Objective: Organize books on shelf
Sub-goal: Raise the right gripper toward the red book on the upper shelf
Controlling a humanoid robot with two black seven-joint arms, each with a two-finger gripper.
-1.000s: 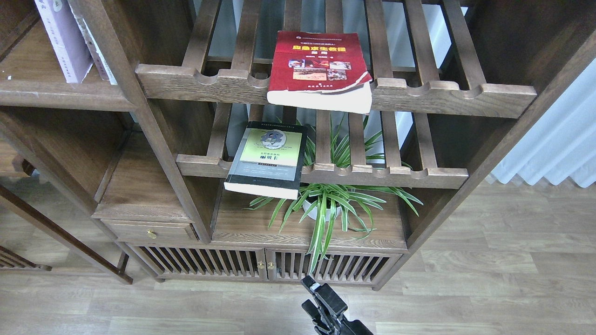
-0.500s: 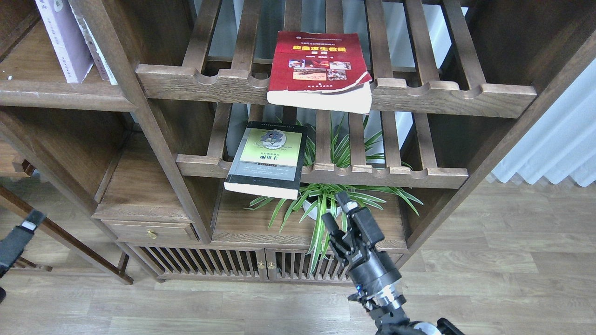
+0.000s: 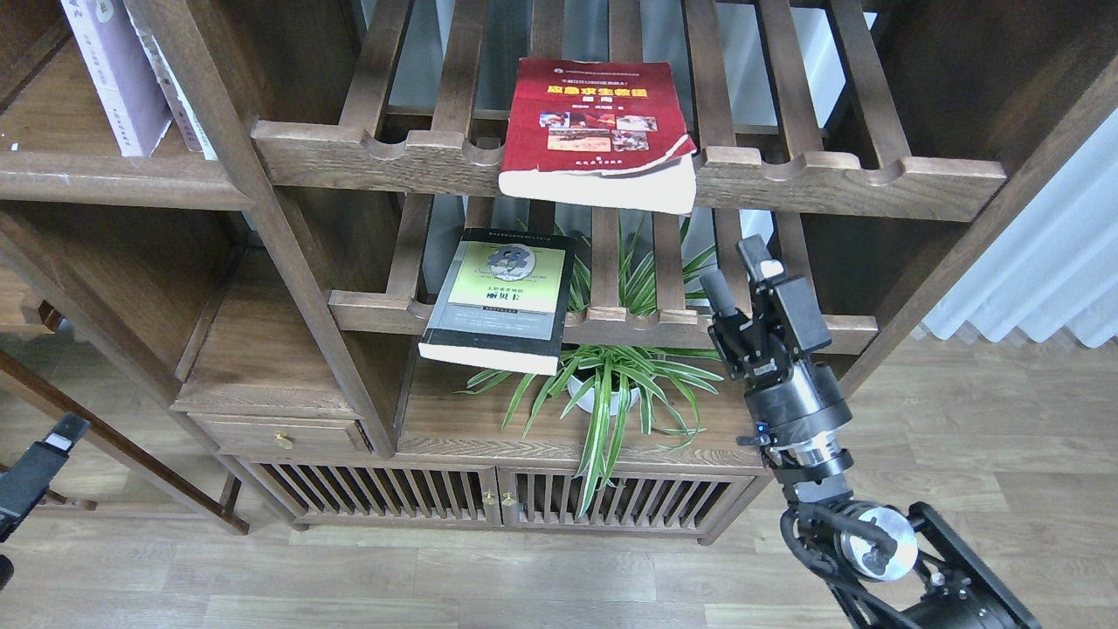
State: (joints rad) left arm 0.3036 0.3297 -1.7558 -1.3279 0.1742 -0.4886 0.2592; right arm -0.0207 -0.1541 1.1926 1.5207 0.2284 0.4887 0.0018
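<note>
A thick red book (image 3: 599, 131) with photos and a yellow title lies flat on the upper slatted rack (image 3: 838, 179) of a dark wooden bookcase, its page edge overhanging the scalloped front rail. One level down, a black-grey book (image 3: 502, 297) with a yellow-green panel rests on the lower slatted rack (image 3: 812, 330), its near corner jutting past the rail at the left end. A pale lavender book (image 3: 112, 74) stands upright on the solid shelf (image 3: 96, 175) at upper left, leaning beside other volumes at the post.

The right gripper (image 3: 739, 269) is raised in front of the lower rack, right of the black-grey book and below the red one, touching neither; its two fingers (image 3: 756, 256) stand parted with a clear gap and hold nothing. At the far left edge, low down, only a dark tip of the left gripper (image 3: 39, 463) shows, and whether its fingers are spread cannot be told.

A potted spider plant (image 3: 611, 384) sits on the bottom surface (image 3: 454, 419) beneath the racks, above slatted cabinet doors (image 3: 384, 494). A small drawer (image 3: 279, 432) with a brass knob sits to the left.
</note>
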